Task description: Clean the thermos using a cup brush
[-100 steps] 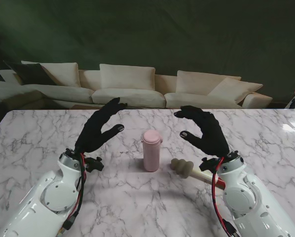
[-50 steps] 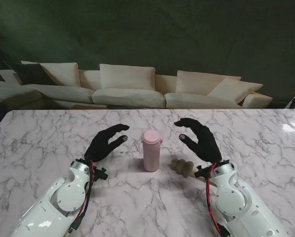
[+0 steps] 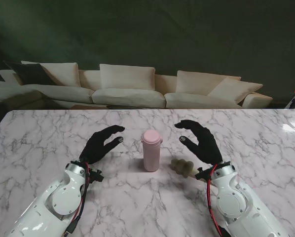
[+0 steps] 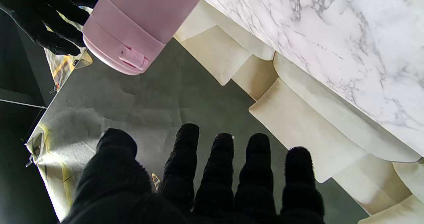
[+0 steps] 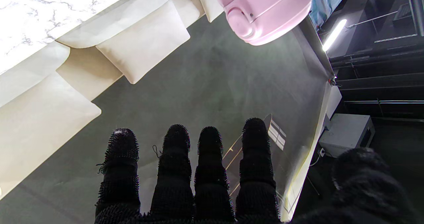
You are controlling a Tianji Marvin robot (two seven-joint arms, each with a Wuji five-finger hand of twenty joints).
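Note:
A pink thermos (image 3: pixel 151 150) stands upright with its lid on in the middle of the marble table (image 3: pixel 39 138). It also shows in the left wrist view as the thermos (image 4: pixel 139 22) and in the right wrist view as the thermos (image 5: pixel 265 9). The cup brush (image 3: pixel 183 167), with a beige sponge head, lies to the right of the thermos, its handle hidden behind my right wrist. My left hand (image 3: pixel 100 143) hovers open to the left of the thermos, apart from it. My right hand (image 3: pixel 199 140) hovers open on the right, over the brush. Neither hand holds anything.
A cream sofa (image 3: pixel 128 86) with cushions stands beyond the table's far edge, before a dark green backdrop. A bright glare patch (image 3: pixel 291 126) lies on the marble at the far right.
Both arms have lowered and drawn back toward me; the hands dropped from above the thermos top to about the height of its lid. Thermos and brush have not moved.

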